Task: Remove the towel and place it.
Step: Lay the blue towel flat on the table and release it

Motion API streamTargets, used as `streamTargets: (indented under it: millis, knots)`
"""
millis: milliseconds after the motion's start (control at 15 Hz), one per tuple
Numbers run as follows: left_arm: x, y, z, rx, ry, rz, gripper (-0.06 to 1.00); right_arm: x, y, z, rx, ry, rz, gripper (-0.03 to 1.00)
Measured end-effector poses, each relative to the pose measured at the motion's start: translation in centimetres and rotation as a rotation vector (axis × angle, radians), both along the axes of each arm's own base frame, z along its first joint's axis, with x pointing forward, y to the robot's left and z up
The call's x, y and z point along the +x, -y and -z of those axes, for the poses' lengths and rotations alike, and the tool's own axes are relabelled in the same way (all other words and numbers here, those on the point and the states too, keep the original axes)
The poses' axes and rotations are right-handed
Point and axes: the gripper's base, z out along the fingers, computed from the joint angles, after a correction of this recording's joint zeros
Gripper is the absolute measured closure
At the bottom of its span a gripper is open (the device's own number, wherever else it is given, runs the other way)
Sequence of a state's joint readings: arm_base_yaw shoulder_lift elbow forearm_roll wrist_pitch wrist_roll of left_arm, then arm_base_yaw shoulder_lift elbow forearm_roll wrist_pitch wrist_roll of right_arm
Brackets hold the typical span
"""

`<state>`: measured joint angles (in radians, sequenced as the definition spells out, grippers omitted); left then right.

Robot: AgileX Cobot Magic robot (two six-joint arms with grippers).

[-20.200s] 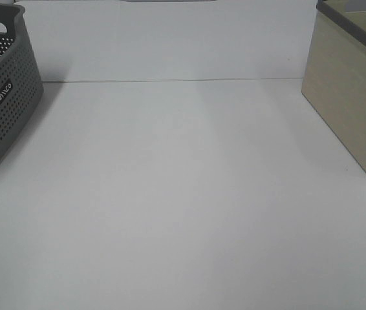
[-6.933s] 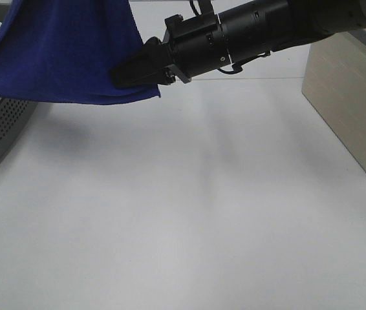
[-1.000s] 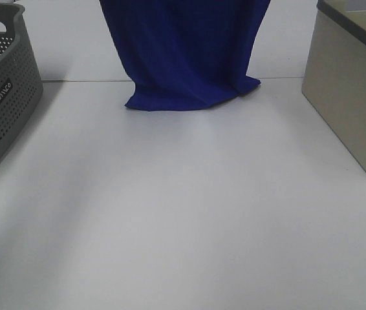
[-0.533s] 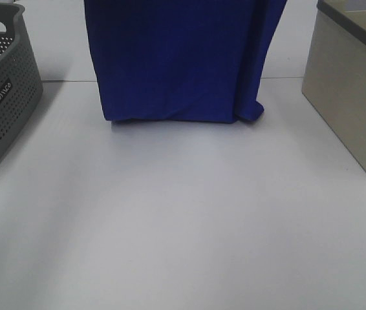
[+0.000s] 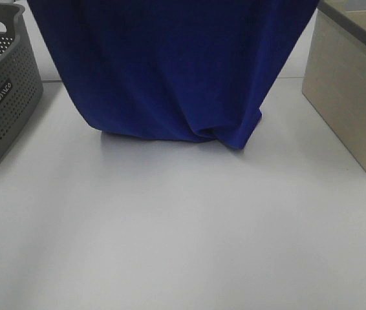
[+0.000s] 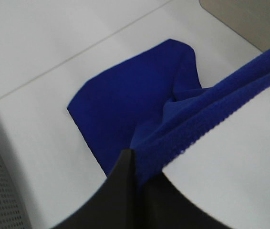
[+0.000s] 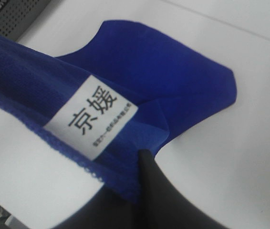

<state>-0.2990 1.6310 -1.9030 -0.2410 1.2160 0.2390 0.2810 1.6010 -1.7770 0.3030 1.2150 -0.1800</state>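
1. Over the white table [image 5: 183, 245], one royal-blue towel [image 5: 170, 71] hangs spread wide, with its lower edge bunched on the surface.
2. Both arms are out of the high camera's frame. The left gripper [image 6: 135, 164] is clamped on one upper edge of the towel. The right gripper [image 7: 143, 164] is clamped on the other, beside one white tag [image 7: 91, 116].
3. One grey perforated basket [image 5: 2, 97] stands to the left, and one beige bin [image 5: 351, 97] to the right.
4. Half a second earlier the towel hung narrower, with its hem farther back.

L gripper [image 6: 137, 166] tight on towel [image 6: 130, 95] edge; low end on table [image 6: 35, 133]
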Motion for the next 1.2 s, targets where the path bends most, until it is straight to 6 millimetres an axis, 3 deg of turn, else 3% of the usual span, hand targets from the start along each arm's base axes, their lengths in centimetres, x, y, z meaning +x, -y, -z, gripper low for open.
streamTargets:
  millis: [267,533,800,1200]
  knots:
    - [-2.5,-0.1,3.2,-0.028,-0.145,0.022,0.94,-3.4,0.8,2.3,-0.020,-0.093,-0.005,0.95]
    - [-4.4,0.2,7.6,-0.062,-0.323,0.043,0.94,-5.4,1.4,5.8,-0.055,-0.211,-0.004,0.95]
    - [-7.0,2.6,12.7,0.023,-0.491,0.137,0.94,-8.0,2.3,9.7,-0.107,-0.339,-0.013,0.95]
    - [-11.0,4.3,18.0,0.124,-0.684,0.203,0.94,-12.7,3.2,14.0,-0.102,-0.501,-0.021,0.95]
